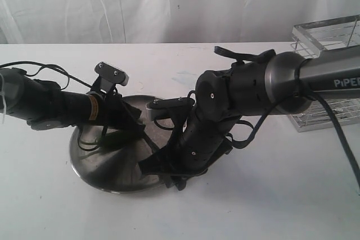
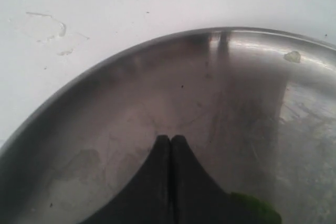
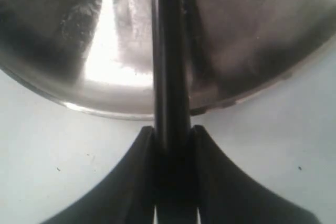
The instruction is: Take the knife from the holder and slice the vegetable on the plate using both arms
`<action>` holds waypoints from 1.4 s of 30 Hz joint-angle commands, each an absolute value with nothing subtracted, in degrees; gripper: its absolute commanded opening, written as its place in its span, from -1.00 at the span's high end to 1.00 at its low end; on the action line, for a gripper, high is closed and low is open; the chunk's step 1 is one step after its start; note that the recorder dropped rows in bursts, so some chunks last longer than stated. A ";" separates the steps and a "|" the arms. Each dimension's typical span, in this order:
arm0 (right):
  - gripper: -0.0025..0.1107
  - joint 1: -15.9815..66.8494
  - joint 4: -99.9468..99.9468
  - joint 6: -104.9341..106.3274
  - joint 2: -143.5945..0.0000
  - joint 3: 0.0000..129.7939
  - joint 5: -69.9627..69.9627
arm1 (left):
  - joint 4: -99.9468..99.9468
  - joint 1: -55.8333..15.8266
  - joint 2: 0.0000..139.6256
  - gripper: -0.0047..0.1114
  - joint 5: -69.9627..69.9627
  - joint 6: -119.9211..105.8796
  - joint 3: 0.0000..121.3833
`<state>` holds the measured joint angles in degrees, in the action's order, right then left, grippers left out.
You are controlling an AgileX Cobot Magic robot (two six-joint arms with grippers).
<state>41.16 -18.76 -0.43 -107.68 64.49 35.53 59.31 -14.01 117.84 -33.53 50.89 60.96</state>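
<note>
Your plate (image 1: 101,164) sits left of centre on the white worktop (image 1: 253,195), with bare surface in front of it and to its right; the holder (image 1: 329,77) stands well apart at the far right edge. Both arms meet over the plate. Your left arm (image 1: 50,105) comes in low from the left, and your right arm (image 1: 315,77) folds down at the wrist from the right, reaching the plate's near rim.

Your right gripper (image 3: 172,135) is clamped on the knife (image 3: 169,51), which runs straight out from it across the rim and over the plate. Your left gripper (image 2: 171,140) has its tips pressed together above the plate's floor. The vegetable (image 2: 257,209) shows as a long dark green shape under your left gripper; you cannot tell whether it is pinched.
</note>
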 commanded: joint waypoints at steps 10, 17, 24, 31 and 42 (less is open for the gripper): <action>0.96 41.09 -18.56 -0.70 -107.54 64.66 35.11 | 60.65 -13.85 111.35 0.91 -39.00 55.85 60.05; 0.96 41.09 -18.56 -1.46 -107.54 64.66 35.75 | 62.75 -13.85 113.77 0.91 -39.58 56.79 59.95; 0.96 41.09 -18.45 -1.70 -107.54 64.56 34.87 | 63.20 -13.85 116.07 0.91 -45.70 64.08 59.95; 0.96 41.09 -18.58 -1.70 -107.54 64.56 34.50 | 66.38 -13.85 120.35 0.91 -46.79 67.76 59.95; 0.96 41.09 -18.48 -3.08 -107.54 64.56 33.56 | 65.58 -13.85 121.65 0.91 -51.58 67.24 60.06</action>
